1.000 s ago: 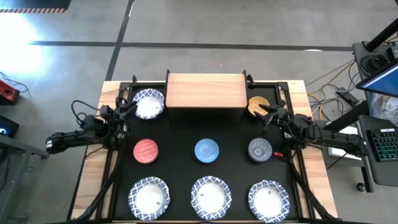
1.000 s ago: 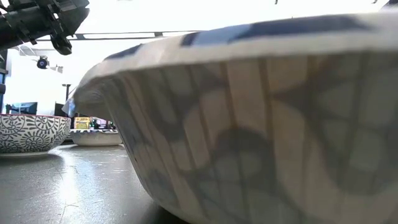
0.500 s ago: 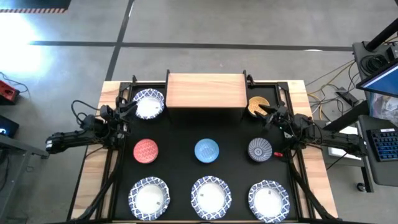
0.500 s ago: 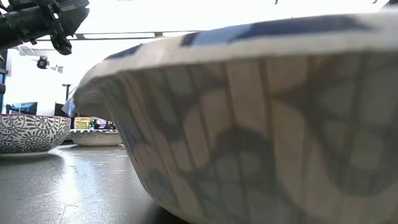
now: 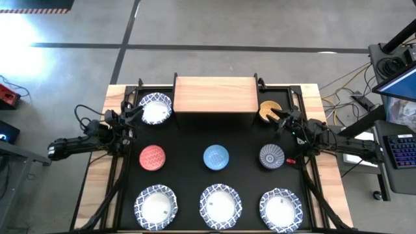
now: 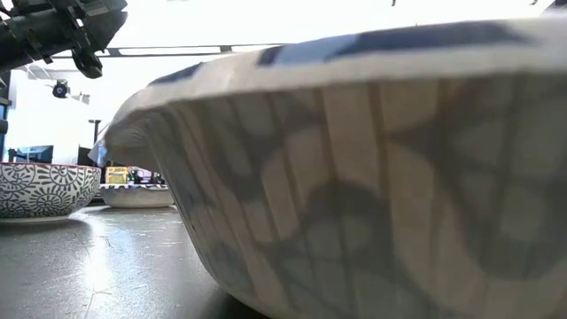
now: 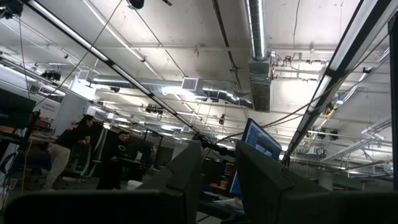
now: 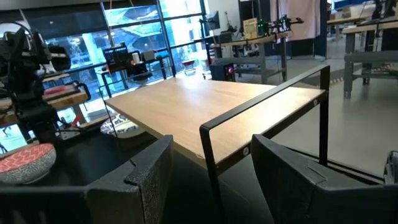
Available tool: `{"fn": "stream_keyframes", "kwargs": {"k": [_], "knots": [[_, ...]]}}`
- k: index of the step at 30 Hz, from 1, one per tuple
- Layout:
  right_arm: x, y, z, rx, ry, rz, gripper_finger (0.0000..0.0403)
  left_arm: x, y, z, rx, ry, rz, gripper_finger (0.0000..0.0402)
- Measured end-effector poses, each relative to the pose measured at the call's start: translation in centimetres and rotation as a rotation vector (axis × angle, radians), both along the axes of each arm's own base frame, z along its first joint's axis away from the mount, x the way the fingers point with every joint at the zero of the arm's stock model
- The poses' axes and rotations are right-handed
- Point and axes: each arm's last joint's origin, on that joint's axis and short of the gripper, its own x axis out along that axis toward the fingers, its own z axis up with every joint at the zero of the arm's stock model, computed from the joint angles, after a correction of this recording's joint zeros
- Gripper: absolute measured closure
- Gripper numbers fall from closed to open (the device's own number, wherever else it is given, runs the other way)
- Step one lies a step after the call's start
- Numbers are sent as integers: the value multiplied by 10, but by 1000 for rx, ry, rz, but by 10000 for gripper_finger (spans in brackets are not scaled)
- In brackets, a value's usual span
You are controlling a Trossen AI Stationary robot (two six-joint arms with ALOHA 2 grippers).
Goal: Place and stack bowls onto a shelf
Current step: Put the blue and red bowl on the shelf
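White wide bowls (image 5: 220,207) fill the near row, three side by side. Behind them stand the red bowl (image 5: 153,157), blue bowl (image 5: 216,157) and grey bowl (image 5: 271,156), well apart. Farther back, the left gripper (image 5: 134,114) sits just beside the fourth wide bowl (image 5: 155,108), jaws partly apart and gripping nothing. The right gripper (image 5: 276,117), spread wide and empty, sits just beside the tan bowl (image 5: 269,110). Farthest is the shelf (image 5: 214,94), bare, so no bowl is placed yet. The tan bowl lies close to a shelf leg. A pinch on its rim could tip it or knock the shelf askew. Small bowls set down first would likely leave the wide ones no flat footing.
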Motion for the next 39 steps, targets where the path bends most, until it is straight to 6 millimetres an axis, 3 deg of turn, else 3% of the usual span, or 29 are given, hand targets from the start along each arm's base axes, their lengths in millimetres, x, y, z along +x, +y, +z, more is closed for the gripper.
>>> {"fn": "stream_keyframes", "kwargs": {"k": [30, 39], "knots": [[0, 1, 0, 38, -30, 27, 197, 0, 0, 0, 0, 0, 0, 319], [0, 1, 10, 66, -165, 34, 197, 0, 0, 0, 0, 1, 0, 319]]}}
